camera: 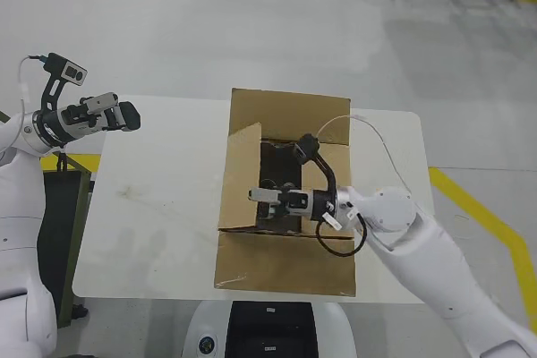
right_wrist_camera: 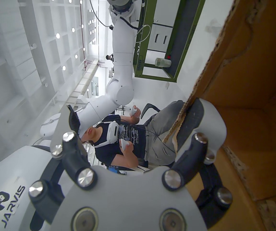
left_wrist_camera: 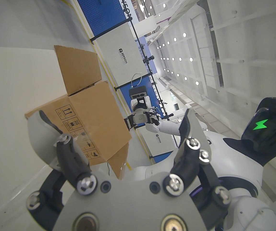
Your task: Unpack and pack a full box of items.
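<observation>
The cardboard box [camera: 286, 259] is sitting pretty much in the middle of the white table [camera: 152, 224], with two of its flaps folded open. The far and near flaps are lying out flat-ish, while the flap on the robot's left side is standing up. The inside is looking dark from the top view, so I honestly can't make out what's packed in there.

The right hand [camera: 267, 197] is hanging over the open top of the box, with the arm coming in from the right and the hand pointing across toward that upright left flap. In its own wrist view the right hand [right_wrist_camera: 133, 111] is spreading its fingers wide. The ragged edge of the cardboard is running between them and touching the inner pad of one finger [right_wrist_camera: 200, 121], while the other finger is sitting well clear of it. So it's straddling the flap edge and not clamping it.

The left hand [camera: 125, 115] is hovering up by the table's far left corner, well apart from the box. From its wrist camera the left hand [left_wrist_camera: 115, 112] is gaping open too, gripping nothing and facing the side of the box [left_wrist_camera: 92, 111].

A green metal rack [right_wrist_camera: 176, 25] is standing just off the table's left edge.
</observation>
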You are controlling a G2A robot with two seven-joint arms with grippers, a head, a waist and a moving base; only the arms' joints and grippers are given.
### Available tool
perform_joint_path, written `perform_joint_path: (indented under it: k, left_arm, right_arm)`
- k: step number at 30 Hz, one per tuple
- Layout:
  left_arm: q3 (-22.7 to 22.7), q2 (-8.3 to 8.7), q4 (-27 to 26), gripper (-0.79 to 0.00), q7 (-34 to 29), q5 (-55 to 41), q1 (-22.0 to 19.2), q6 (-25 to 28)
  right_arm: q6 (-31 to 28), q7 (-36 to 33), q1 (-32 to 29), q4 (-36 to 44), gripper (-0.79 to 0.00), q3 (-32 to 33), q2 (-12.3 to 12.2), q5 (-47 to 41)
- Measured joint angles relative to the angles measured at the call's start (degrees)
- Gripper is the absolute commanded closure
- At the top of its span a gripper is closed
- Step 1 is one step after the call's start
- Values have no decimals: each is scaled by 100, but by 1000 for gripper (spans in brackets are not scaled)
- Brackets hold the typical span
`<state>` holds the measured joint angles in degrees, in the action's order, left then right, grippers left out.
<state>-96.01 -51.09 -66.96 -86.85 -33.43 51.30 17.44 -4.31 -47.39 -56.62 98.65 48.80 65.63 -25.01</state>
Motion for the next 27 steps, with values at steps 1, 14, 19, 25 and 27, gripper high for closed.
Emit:
perform_joint_path:
  k: [1,14,19,25,27]
  left_arm:
    - [0,0,0,-785,0,0,0,0]
    - [-5,0,-34,-785,41,2,16,-11]
    - [-162,28,-321,-785,526,-119,47,-60]
    - [-5,21,-544,-785,600,-355,-150,-97]
    - [152,0,-523,-785,631,-428,-239,-115]
  right_arm:
    - [16,43,54,9,-785,-52,22,53]
    - [178,530,866,-93,-785,-1044,479,480]
    - [213,632,1064,-171,-785,-1349,648,607]
    - [259,708,1285,-392,-785,-1734,890,649]
    - [281,758,1367,-464,-785,-1864,980,716]
